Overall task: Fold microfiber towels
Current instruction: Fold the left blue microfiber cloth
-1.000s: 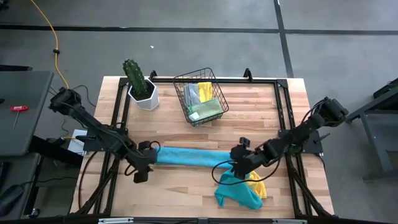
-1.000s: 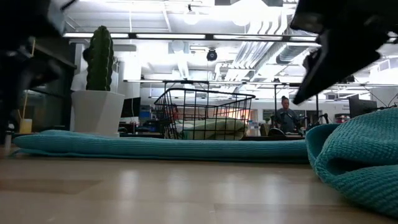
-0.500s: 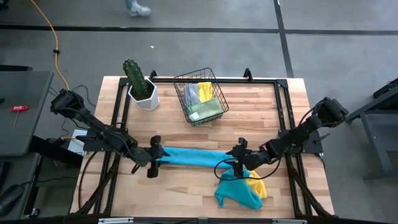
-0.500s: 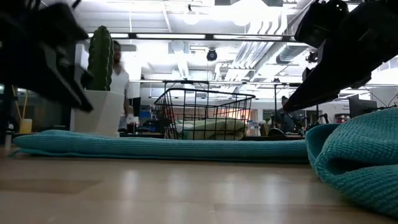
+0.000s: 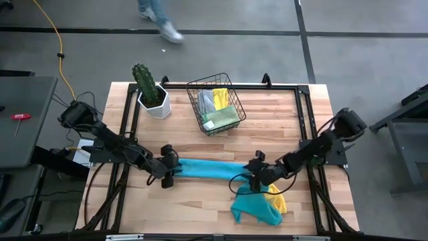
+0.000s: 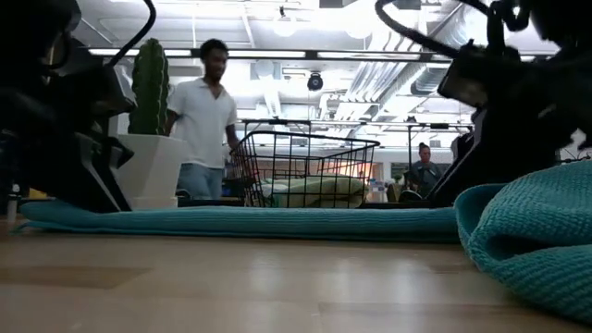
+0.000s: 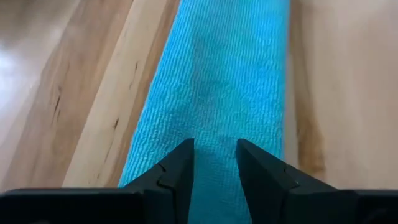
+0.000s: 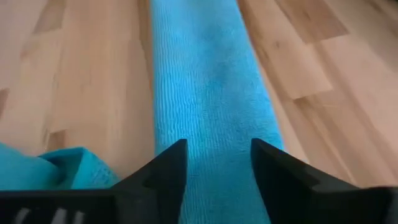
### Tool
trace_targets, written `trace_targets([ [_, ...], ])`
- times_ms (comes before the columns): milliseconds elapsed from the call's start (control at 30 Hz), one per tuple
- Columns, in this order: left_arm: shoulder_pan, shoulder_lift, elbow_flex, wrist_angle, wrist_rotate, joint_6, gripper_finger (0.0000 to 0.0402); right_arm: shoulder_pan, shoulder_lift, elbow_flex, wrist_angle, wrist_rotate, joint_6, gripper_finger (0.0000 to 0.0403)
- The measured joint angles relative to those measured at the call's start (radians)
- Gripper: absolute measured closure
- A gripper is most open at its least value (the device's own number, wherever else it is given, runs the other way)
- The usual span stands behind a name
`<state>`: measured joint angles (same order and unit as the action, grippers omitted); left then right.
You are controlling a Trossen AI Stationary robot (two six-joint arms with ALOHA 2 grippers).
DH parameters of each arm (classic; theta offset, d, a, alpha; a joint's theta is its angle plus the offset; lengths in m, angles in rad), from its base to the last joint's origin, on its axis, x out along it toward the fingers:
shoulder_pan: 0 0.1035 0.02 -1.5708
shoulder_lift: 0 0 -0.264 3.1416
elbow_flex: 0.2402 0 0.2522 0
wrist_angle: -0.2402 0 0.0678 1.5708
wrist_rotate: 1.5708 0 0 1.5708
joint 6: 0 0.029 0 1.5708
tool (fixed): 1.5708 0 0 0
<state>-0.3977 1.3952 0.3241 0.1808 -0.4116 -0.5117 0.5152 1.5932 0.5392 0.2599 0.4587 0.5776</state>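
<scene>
- Wooden slatted table (image 5: pixel 194 201) in a workshop; a person (image 6: pixel 205 120) walks past behind (not there a second ago).
- Left gripper (image 5: pixel 167 175) has slid onto the left end of the long teal-blue folded microfiber towel (image 5: pixel 207 169); fingers spread, straddling it.
- Right gripper (image 5: pixel 256 173) has closed in on the right end, fingers also parted: likely pre-grasp for the next fold.
- Count: one strip, two crumpled towels (image 5: pixel 261 204) near-right, roughly three in the black wire basket (image 5: pixel 215 104).

arms: both dark, chunky jointed segments, kinda matte | cables: black loops hanging off each wrist | left gripper (image 7: pixel 214 163): two black angular fingers (image 7: pixel 176 168), flat inner faces, stepped edges | right gripper (image 8: pixel 217 163): same wedge-shaped black fingers (image 8: pixel 163 168), no markings I can spot
</scene>
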Motion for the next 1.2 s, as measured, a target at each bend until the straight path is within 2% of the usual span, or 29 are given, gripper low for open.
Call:
trace_targets([
  [100, 0.0, 0.016, 0.0, 0.003, 0.0, 0.0, 0.0314, 0.0, 0.058, 0.005, 0.043, -0.001, -0.024, 0.0267],
  [300, 0.0, 0.019, 0.0, 0.003, -0.014, 0.0, 0.0388, -0.004, 0.118, 0.023, 0.063, 0.002, -0.032, 0.039],
  [433, 0.0, 0.019, 0.0, -0.002, -0.052, -0.001, 0.0393, -0.016, 0.12, 0.024, 0.045, 0.003, -0.013, 0.0381],
  [633, 0.049, 0.019, 0.0, -0.041, -0.101, -0.001, 0.0399, -0.064, 0.118, 0.026, 0.01, 0.004, -0.069, 0.0397],
  [733, 0.094, 0.019, 0.0, -0.045, -0.102, -0.002, 0.0399, -0.104, 0.116, 0.026, 0.002, -0.008, -0.136, 0.0397],
  [900, 0.139, 0.018, 0.0, -0.042, -0.084, -0.035, 0.04, -0.181, 0.115, 0.026, -0.005, -0.097, -0.228, 0.0399],
  [1033, 0.139, 0.018, 0.0, -0.042, -0.064, -0.063, 0.04, -0.222, 0.108, 0.026, -0.029, -0.161, -0.296, 0.0401],
  [1200, 0.107, 0.018, 0.001, -0.042, -0.05, -0.097, 0.0401, -0.251, 0.047, 0.025, -0.142, -0.164, -0.316, 0.0402],
])
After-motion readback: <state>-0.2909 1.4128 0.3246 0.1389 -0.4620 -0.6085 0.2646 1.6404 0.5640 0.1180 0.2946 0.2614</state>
